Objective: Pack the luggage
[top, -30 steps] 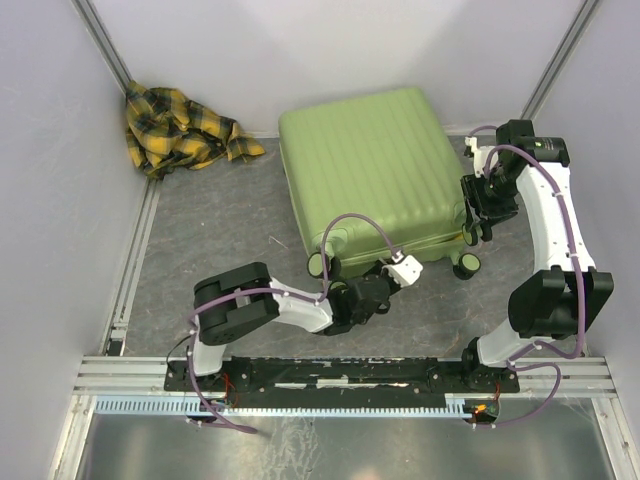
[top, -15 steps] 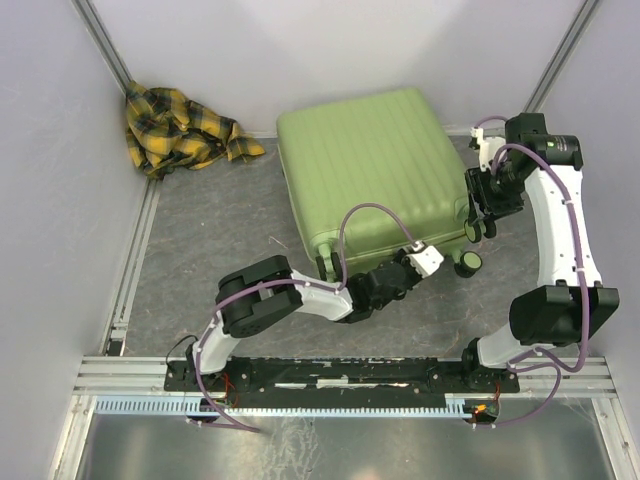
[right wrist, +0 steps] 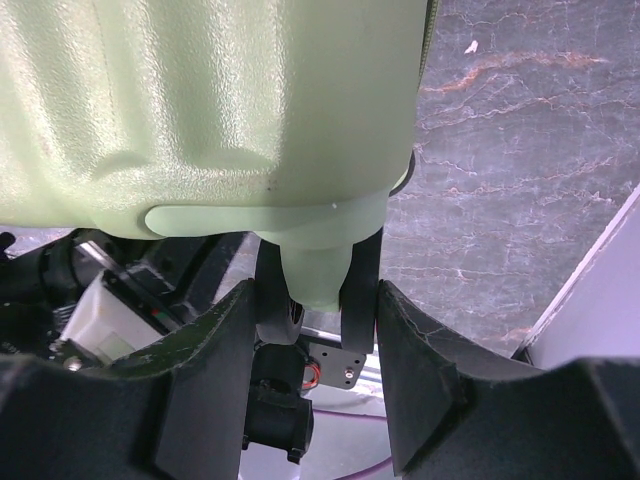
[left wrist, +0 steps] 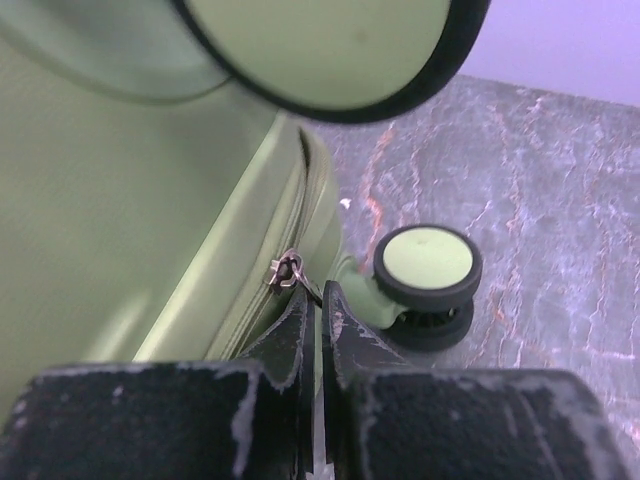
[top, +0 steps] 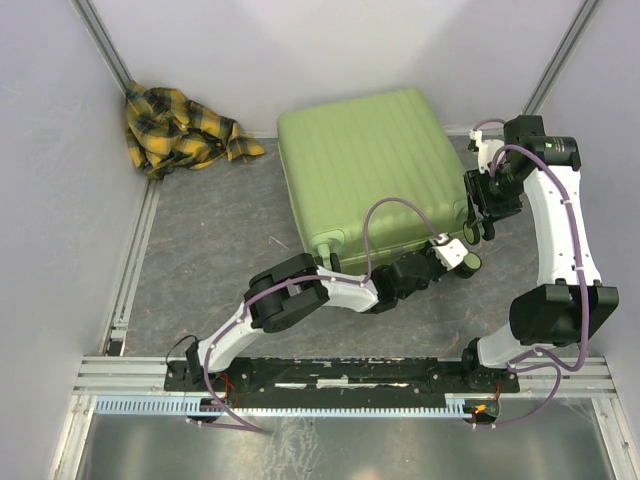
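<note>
The luggage [top: 370, 165] is a lime-green ribbed suitcase lying closed on the grey floor. My left gripper [top: 450, 252] is at its near right corner, beside a black-rimmed wheel [top: 467, 262]. In the left wrist view the gripper [left wrist: 320, 295] is shut, with the metal zipper pull [left wrist: 284, 270] pinched at its tips on the zip seam, next to that wheel [left wrist: 428, 262]. My right gripper [top: 480, 215] is at the suitcase's right side. In the right wrist view the gripper [right wrist: 315, 300] clamps a twin caster wheel [right wrist: 275, 290] under the shell [right wrist: 200, 100].
A crumpled yellow plaid shirt [top: 180, 125] lies in the back left corner. White walls close in the back and both sides. A metal rail [top: 340, 375] runs along the near edge by the arm bases.
My left gripper has slid right along the suitcase's near edge, from around its middle to the near right corner. The right gripper shifted slightly and stays on the wheel.
</note>
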`<state>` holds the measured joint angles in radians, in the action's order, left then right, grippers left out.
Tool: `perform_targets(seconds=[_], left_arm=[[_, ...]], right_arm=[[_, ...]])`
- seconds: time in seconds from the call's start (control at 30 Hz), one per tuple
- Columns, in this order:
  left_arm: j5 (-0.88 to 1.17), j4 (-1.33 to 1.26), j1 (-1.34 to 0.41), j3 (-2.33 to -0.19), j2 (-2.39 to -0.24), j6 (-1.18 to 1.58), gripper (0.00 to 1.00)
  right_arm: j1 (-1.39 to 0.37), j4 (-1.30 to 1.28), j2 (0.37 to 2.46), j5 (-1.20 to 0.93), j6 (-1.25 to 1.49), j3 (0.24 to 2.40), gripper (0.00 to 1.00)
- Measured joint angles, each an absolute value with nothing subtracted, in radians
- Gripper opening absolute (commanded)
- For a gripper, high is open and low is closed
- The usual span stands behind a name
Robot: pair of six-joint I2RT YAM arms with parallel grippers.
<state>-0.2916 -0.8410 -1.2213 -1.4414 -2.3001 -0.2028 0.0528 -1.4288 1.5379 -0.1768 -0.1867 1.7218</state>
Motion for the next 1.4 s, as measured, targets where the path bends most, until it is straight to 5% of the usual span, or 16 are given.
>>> perform_targets(seconds=[0.27,0.73,0.9,1.03,1.17,1.4], left_arm=[[-0.181,-0.772,-1.201,-1.599,-2.387,-0.202,0.06],[-0.138,-0.829,-1.192,-1.576,-2.393,-0.212,0.05],[-0.143,-0.865,-1.197,-1.650,-2.455,-0.250,0.20],[-0.143,-0.865,-1.209,-1.700,-2.481,-0.301,0.55],[-0.101,-0.899,-1.229,-1.551,-2.401,-0.337,0.62],[0.000,-0.898,-1.238,-1.105,-2.017,-0.370,0.66]], right_arm=[[0.055,-1.423,1.538,-0.178,-0.187,1.708,0.02],[0.056,-1.420,1.538,-0.194,-0.176,1.700,0.02],[0.057,-1.419,1.537,-0.194,-0.175,1.697,0.02],[0.057,-1.412,1.537,-0.215,-0.167,1.695,0.03],[0.056,-1.419,1.537,-0.288,-0.146,1.689,0.20],[0.109,-1.466,1.546,-0.422,-0.162,1.702,0.72]])
